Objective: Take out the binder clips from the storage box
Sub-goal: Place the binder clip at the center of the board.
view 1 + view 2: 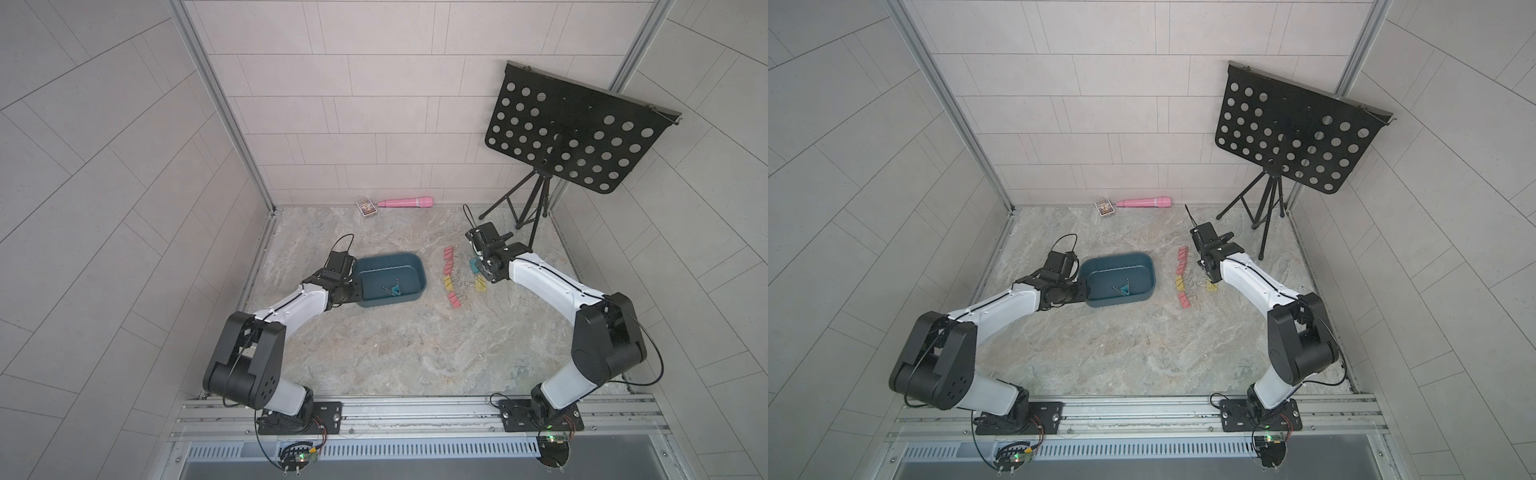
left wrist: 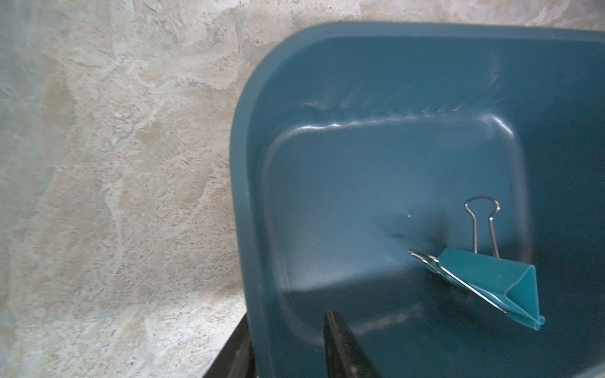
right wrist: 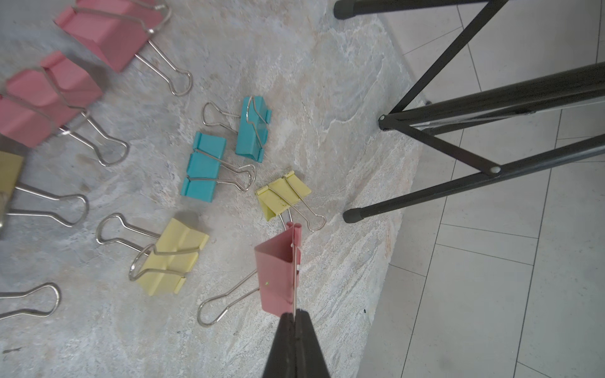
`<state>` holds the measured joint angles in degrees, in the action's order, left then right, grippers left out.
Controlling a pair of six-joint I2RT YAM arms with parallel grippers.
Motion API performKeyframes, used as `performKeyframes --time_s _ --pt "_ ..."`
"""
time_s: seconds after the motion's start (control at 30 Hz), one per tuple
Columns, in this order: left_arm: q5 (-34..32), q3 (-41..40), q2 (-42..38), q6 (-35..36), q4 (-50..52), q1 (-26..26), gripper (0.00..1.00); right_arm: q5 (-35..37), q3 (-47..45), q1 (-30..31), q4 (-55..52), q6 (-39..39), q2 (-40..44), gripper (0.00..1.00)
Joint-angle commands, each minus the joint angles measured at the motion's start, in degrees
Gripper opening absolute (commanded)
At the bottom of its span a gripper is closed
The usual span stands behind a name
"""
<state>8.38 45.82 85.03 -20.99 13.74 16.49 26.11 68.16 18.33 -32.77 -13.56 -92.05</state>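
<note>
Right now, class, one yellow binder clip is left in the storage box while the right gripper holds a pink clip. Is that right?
No: the left wrist view shows the binder clip in the storage box is teal, not yellow. The right gripper does hold a pink clip.

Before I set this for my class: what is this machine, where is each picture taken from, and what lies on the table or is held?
Two robot arms stand at a table's edge. Two pictures look down from overhead; the other two come from a camera on each wrist. The left gripper clamps the wall of the teal storage box, where one teal clip lies. The right gripper is shut on the wire handle of a pink clip, near the loose clips on the table. A music stand, pink cylinder and card box sit at the back.
</note>
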Motion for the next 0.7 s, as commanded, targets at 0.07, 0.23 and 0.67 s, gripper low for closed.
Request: performKeyframes --time_s 0.07,0.23,0.67 --pt "0.21 -0.48 0.16 0.25 0.02 -0.36 0.41 2.31 -2.10 -1.01 0.15 -0.46 -1.15 0.00" --pt "0.48 -0.46 0.27 0.17 0.01 -0.30 0.41 3.12 -3.24 -1.18 1.44 -1.24 -2.02 0.00" --pt "0.88 -0.56 0.19 0.33 -0.16 -0.36 0.41 5.40 -3.99 -1.55 3.16 -1.82 -7.64 0.00"
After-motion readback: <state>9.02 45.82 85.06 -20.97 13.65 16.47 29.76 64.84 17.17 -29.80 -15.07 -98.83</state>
